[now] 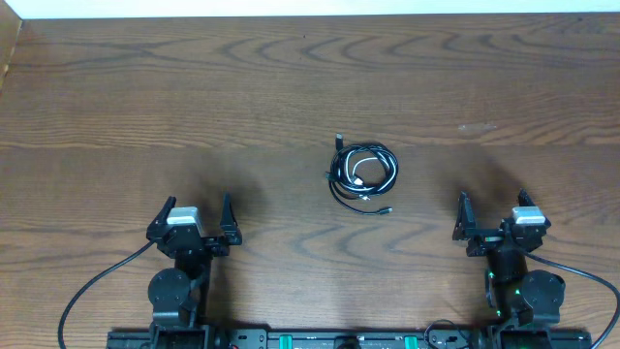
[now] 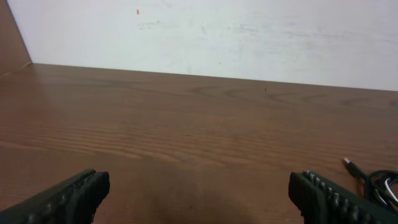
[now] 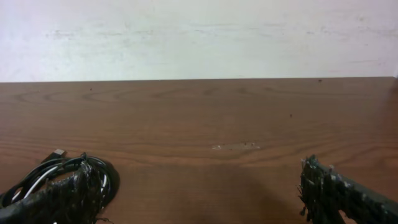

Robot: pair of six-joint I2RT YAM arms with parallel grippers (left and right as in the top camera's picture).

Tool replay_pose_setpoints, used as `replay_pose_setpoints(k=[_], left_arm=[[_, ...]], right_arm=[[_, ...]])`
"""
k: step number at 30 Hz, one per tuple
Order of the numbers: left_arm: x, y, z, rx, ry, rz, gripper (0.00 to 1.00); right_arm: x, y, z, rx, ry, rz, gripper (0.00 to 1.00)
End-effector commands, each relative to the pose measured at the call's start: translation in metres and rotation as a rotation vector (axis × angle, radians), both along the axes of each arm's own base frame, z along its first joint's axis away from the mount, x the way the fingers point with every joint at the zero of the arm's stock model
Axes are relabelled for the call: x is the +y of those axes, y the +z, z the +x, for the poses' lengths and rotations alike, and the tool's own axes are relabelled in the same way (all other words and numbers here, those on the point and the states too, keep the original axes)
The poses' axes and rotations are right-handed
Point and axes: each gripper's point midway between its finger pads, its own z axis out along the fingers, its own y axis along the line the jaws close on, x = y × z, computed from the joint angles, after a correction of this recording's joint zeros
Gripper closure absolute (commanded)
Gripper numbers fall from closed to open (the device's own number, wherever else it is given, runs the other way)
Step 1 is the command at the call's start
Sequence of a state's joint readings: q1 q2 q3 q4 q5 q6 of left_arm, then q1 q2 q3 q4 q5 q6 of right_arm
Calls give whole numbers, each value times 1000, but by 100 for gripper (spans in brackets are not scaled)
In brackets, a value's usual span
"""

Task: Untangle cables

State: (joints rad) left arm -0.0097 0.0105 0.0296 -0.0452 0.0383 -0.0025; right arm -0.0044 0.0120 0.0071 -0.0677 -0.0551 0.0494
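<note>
Cables in a small black-and-white coil on the table, roughly centred, plug ends poking out, left gripper on the near side, fingers wide apart, empty, right gripper likewise spread and empty, coil between the two, well apart from both

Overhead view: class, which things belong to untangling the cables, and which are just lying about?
For the job: the cables, bundled mid-table; left end effector, open; right end effector, open.
Just there: wooden table; the arms' own thick black cables; white wall.
</note>
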Motion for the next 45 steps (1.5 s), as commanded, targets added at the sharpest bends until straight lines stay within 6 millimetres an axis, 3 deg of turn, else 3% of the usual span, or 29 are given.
replay_pose_setpoints(k=[1, 22, 34, 45], left_arm=[[5, -17, 0, 44, 31, 15, 1], [5, -17, 0, 44, 31, 14, 0], [3, -19, 0, 55, 29, -85, 1], [3, -10, 1, 67, 29, -84, 1]], right_arm=[[1, -1, 0, 3, 1, 13, 1], [1, -1, 0, 3, 1, 13, 1], [1, -1, 0, 3, 1, 13, 1], [1, -1, 0, 3, 1, 13, 1]])
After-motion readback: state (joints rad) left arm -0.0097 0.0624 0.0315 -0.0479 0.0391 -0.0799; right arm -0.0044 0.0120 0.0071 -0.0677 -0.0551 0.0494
